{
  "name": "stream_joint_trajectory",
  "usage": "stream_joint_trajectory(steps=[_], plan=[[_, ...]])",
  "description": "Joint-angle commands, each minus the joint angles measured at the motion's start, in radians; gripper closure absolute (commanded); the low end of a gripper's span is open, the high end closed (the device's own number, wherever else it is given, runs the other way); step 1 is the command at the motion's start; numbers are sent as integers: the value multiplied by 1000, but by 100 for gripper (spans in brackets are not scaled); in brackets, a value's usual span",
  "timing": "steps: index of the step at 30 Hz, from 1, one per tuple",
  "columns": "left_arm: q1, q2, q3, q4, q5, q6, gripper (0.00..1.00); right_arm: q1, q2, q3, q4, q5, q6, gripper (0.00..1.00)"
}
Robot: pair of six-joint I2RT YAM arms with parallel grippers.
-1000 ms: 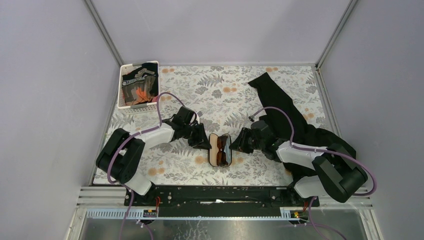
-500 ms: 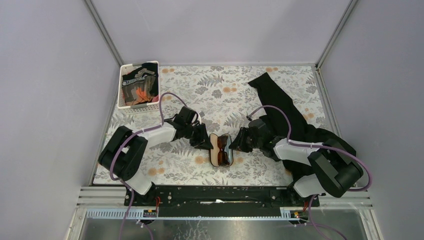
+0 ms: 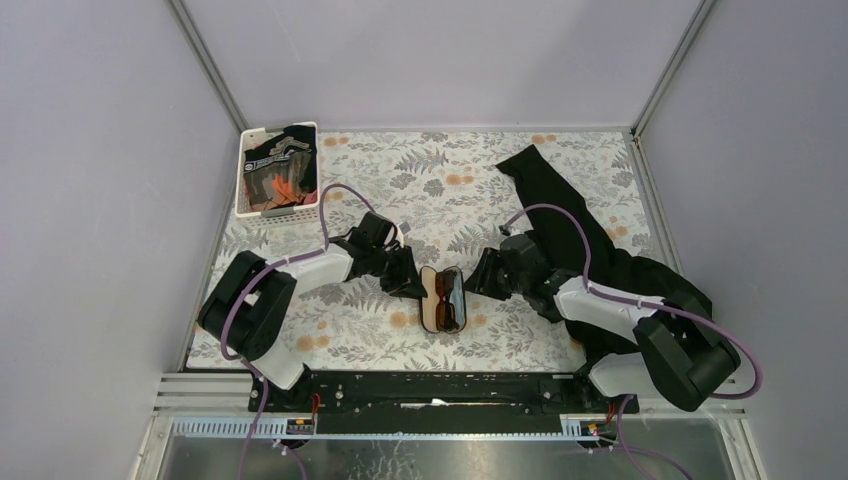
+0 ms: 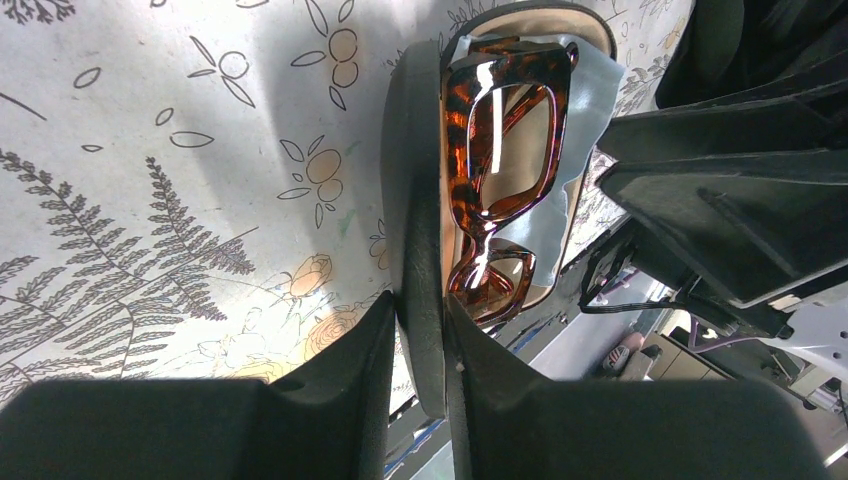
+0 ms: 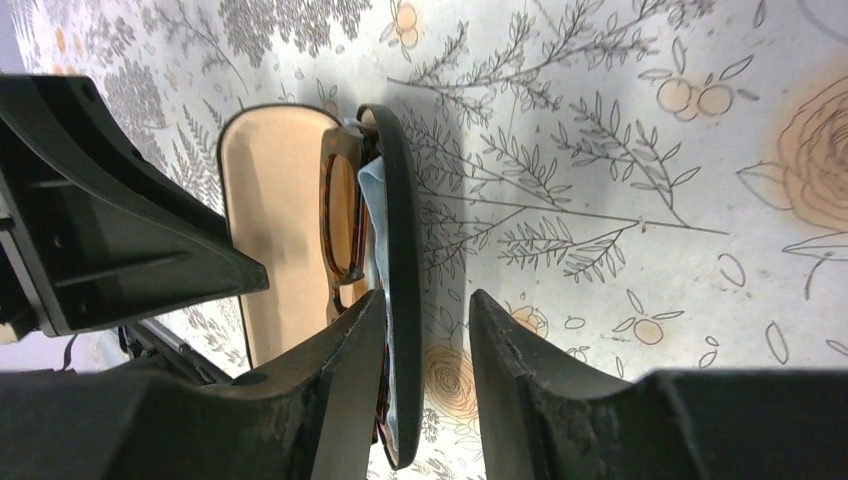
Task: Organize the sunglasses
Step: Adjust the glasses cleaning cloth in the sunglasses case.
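An open black glasses case [image 3: 428,300] with tan lining lies mid-table between both arms. The amber-brown sunglasses [image 3: 447,298] rest inside it on a light-blue cloth [image 4: 590,110]. In the left wrist view the sunglasses [image 4: 505,150] lie just beyond the case's left wall [image 4: 418,200], and my left gripper [image 4: 420,305] is shut on that wall. My right gripper [image 5: 428,300] is open and straddles the case's right wall [image 5: 403,250]: the inner finger is close against it and a clear gap separates the outer finger from it. The sunglasses [image 5: 343,220] show edge-on there.
A white basket [image 3: 246,160] holding dark items stands at the far left. A black garment [image 3: 570,225] is draped along the right side, behind my right arm. Grey walls close in the floral table on three sides.
My right gripper's jaws have spread apart from the case's right wall, and that arm has shifted slightly. The left gripper keeps its hold and the case stays in place.
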Motion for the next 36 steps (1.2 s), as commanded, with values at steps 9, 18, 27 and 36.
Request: stream_joint_trajectory(steps=[9, 18, 27, 36], plan=[[-7, 5, 21, 5, 1, 19, 72, -20, 46, 84, 51, 91, 18, 57], [-7, 0, 24, -7, 0, 26, 72, -23, 111, 109, 77, 73, 20, 58], [-7, -5, 23, -7, 0, 26, 72, -22, 124, 111, 76, 62, 18, 59], [-8, -7, 24, -7, 3, 26, 72, -23, 193, 96, 80, 67, 14, 61]])
